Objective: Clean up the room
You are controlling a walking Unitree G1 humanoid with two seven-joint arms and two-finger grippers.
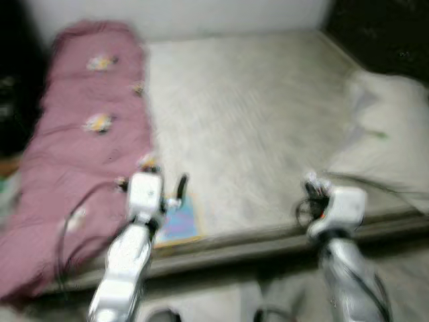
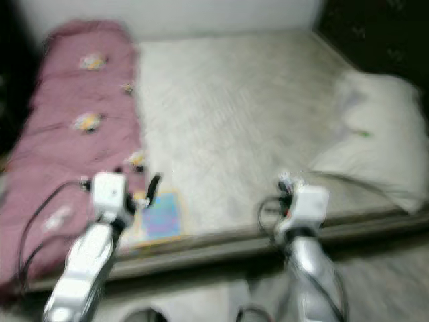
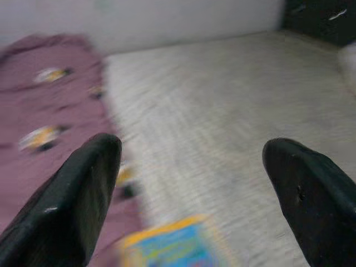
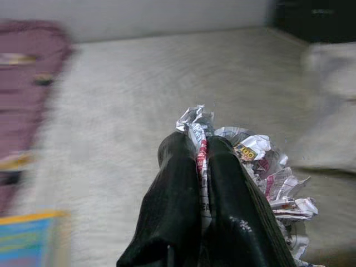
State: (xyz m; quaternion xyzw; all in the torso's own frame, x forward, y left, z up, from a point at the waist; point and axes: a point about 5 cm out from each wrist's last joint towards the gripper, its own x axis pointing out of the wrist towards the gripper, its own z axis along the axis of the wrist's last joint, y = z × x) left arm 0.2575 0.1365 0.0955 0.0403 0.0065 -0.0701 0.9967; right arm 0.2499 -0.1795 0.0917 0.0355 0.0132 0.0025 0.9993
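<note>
Head views blurred. Far left of the bed (image 1: 255,114): a mauve blanket (image 1: 80,154) w/ small white, yellow and black prints, folded long along the bed's left side, running from the wall down to the near edge. Just right of it, at the near edge of the mattress, a blue picture book (image 1: 179,221) w/ a yellow border lies flat, touching or just beside the blanket hem; can't tell which.

L gripper (image 3: 192,183) hangs above the book, at the blanket/mattress seam. Its fingers (image 3: 78,206) are wide apart w/ nothing between them; in the L wrist view the book's top edge shows low between them, mattress beyond.

Middle: bare off-white mattress cover, textured, up to the white wall.

R gripper (image 4: 203,161) is over the near edge of the bed, right of centre. Its fingers are pressed together, clamped on a crumpled piece of newspaper (image 4: 261,167), greyish white w/ red, pink and yellow print; the bunched part sticks out past the fingertips and to one side.

Far right: a white pillow (image 1: 389,134) at the bed's right side, near edge, well apart from the book. Dark furniture behind it, detail too blurred to tell.
</note>
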